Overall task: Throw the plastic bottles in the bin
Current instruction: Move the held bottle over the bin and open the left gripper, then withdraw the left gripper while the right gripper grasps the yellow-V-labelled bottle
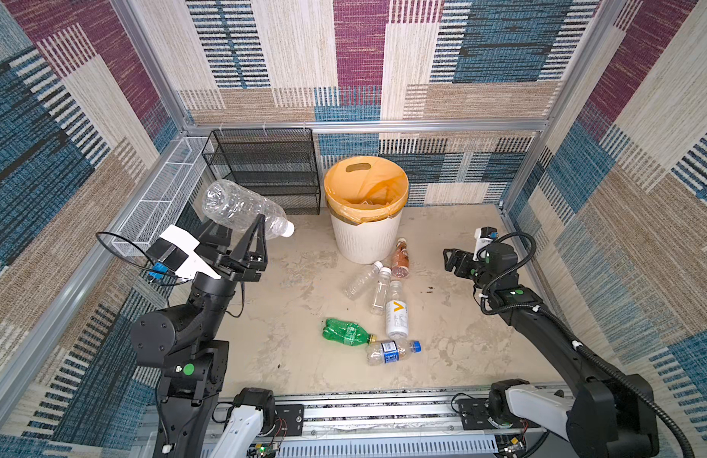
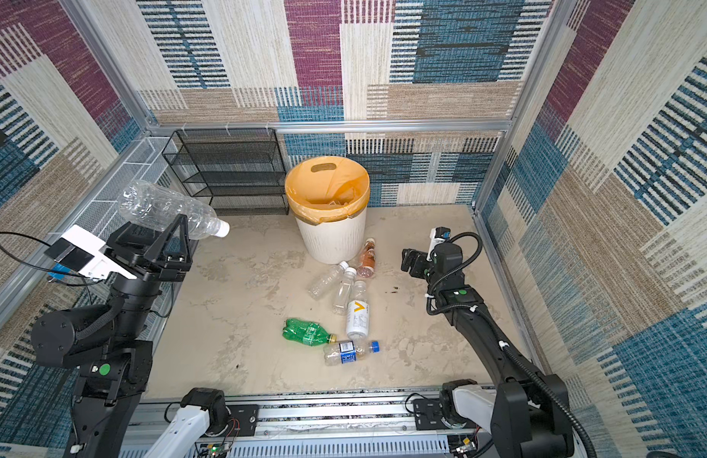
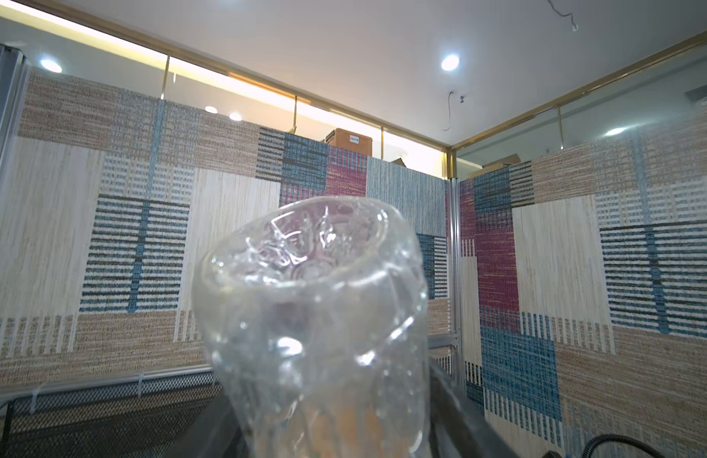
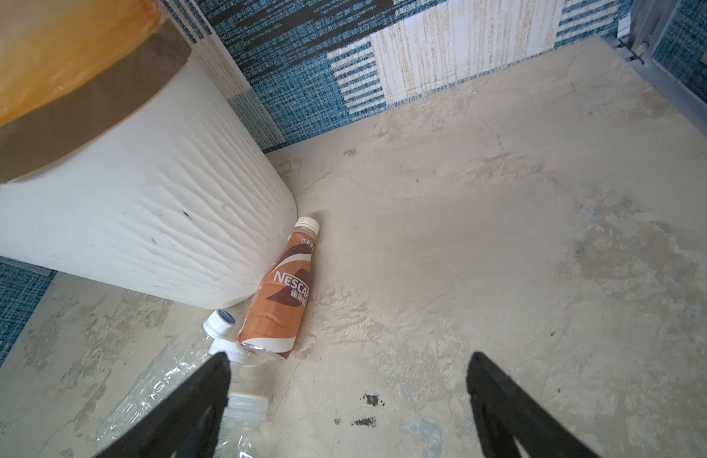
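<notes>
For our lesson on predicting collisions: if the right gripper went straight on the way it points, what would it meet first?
Probably the bare tabletop beside the brown coffee bottle, short of the bin; depth is unclear.

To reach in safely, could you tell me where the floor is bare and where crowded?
Bare: between the black rack and the green bottle; also between the white-labelled bottle and the right gripper. Crowded: bottles before the bin.
</notes>
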